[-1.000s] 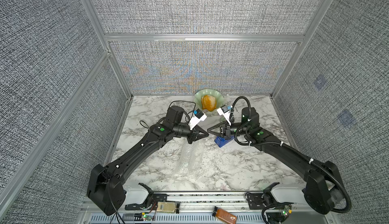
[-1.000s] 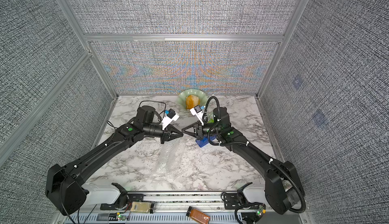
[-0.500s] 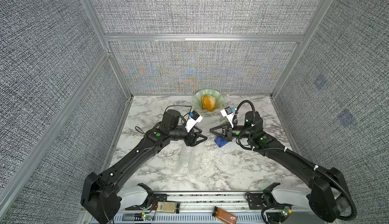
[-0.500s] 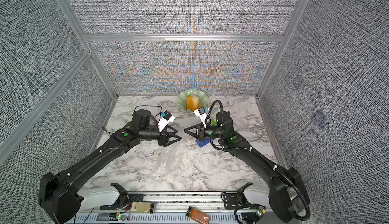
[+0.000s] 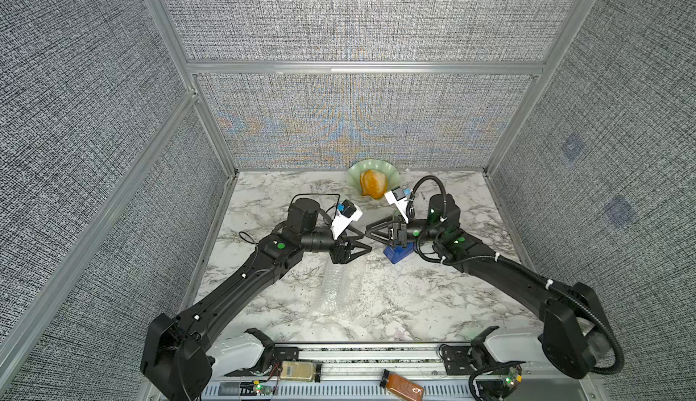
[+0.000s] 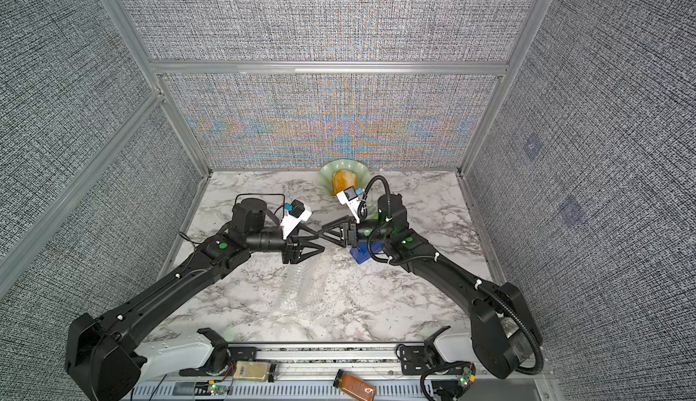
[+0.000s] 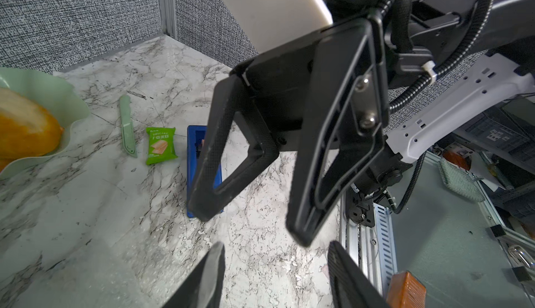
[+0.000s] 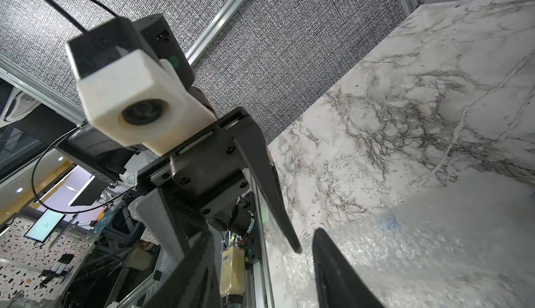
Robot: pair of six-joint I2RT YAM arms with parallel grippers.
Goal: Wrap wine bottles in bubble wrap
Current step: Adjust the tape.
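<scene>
The left tool (image 5: 360,249) at 9 o'clock and the right tool (image 5: 376,229) at 3 o'clock both hang released and empty, tips nearly meeting above the worktop (image 5: 414,305). The bubble wrap (image 5: 339,286) lies spread flat at their 6 o'clock. I cannot tell whether the bottle is inside.

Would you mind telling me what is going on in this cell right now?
The robot's left claw and right claw hover face to face above the white marble table, both open and empty. Beneath them lies the crinkly translucent bubble wrap, spread flat. A blue mark shows through it, though no bottle is clearly visible.
</scene>
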